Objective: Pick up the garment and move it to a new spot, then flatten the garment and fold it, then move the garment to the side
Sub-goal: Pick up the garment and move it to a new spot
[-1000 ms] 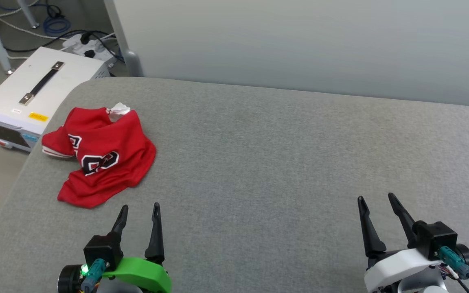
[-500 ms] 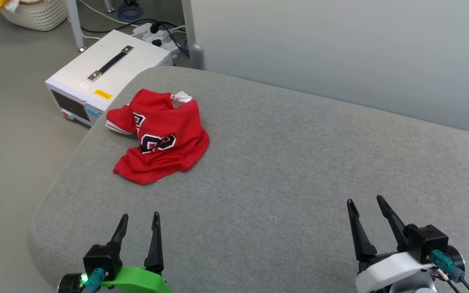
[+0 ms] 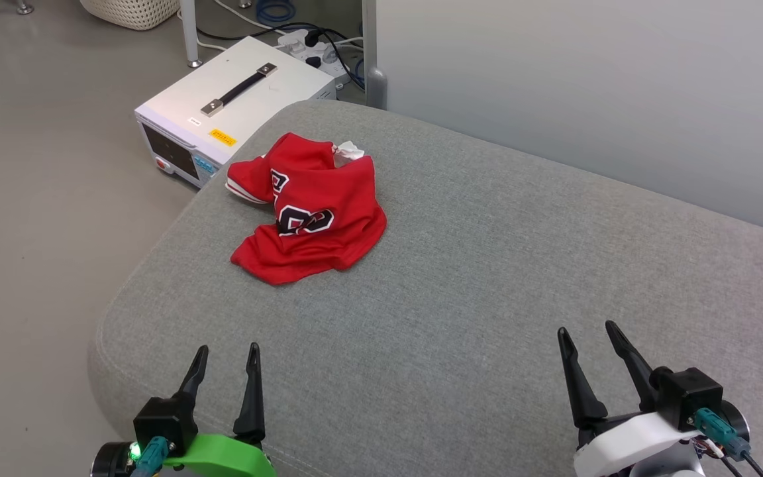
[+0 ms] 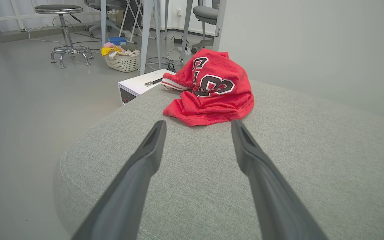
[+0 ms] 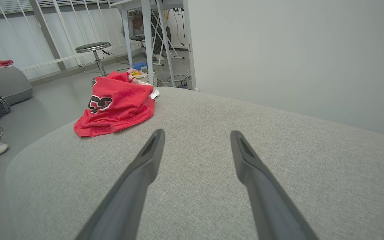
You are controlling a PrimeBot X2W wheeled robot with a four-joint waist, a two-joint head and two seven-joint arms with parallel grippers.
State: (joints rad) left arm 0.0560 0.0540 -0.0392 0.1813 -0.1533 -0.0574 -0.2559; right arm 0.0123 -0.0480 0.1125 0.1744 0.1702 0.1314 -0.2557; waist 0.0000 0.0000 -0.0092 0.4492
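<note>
Jersey (image 3: 308, 212), red and crumpled, lies on the grey woven counter (image 3: 487, 278) beyond the forward-pointing left gripper (image 3: 228, 347) and right gripper (image 3: 585, 326), both spread wide, empty.

The garment (image 3: 308, 212) lies bunched near the far left corner of the grey cushion (image 3: 487, 278), so its black lettering (image 3: 302, 222) folds into itself and cannot be read whole, and its sleeves cannot be told apart in the folds. The yellow label (image 3: 222, 138) on the white box (image 3: 242, 106) is too small to read. The top edge of the head view cuts the basket (image 3: 131, 10); the bottom edge cuts off the bodies behind the left gripper (image 3: 229, 347) and the right gripper (image 3: 585, 326).
</note>
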